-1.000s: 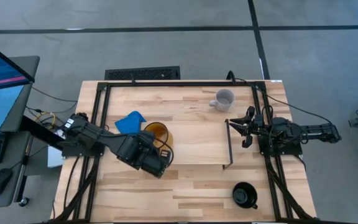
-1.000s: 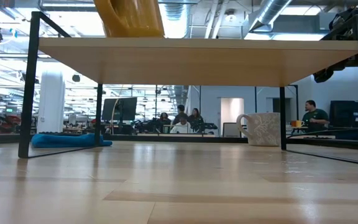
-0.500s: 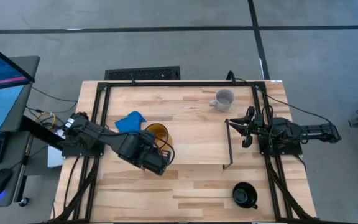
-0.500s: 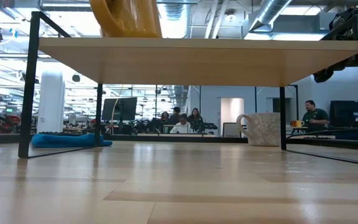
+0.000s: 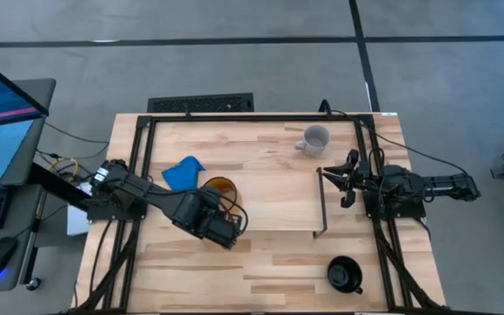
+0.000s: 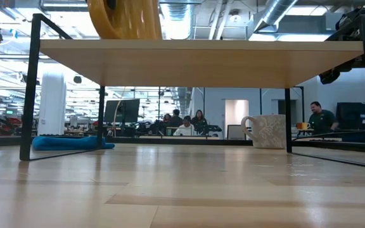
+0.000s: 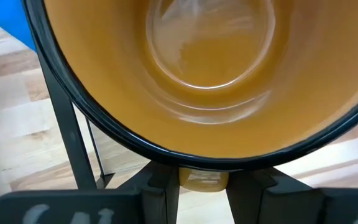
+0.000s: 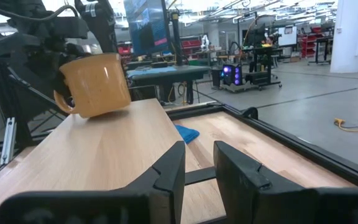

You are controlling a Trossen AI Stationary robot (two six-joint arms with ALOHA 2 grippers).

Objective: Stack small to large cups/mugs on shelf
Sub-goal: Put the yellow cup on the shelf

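Bench (image 5: 269, 262): light-wood top, carrying everything below; the shelf served as my landmark.

Shelf (image 5: 278, 197): low light-wood board on thin black wire legs, at the bench's middle. No mug stood on it yet.

Left jaws (image 5: 221, 210): mine, at the shelf's left end, clamped on the yellow-orange mug (image 5: 220, 185), which I held tilted, just above the board. In my wrist view its rim and glazed inside (image 7: 210, 68) filled the frame. Step in hand, as I judged it: carrying the first mug onto the shelf. The next move called for levelling it upright and lowering it flat onto the board before letting go.

Right jaws (image 5: 346, 181): mine, waiting at the shelf's right end, narrowly parted, holding nothing.

Grey-white mug (image 5: 313, 139): upright on the bench, beyond the shelf's far right corner.

Black mug (image 5: 344, 274): on the bench, off the shelf's near right corner, well apart.

Blue cloth (image 5: 183, 171): on the bench, just beyond the shelf's left end.

Writing, brands, labels: none legible on any mug, the shelf or the bench.
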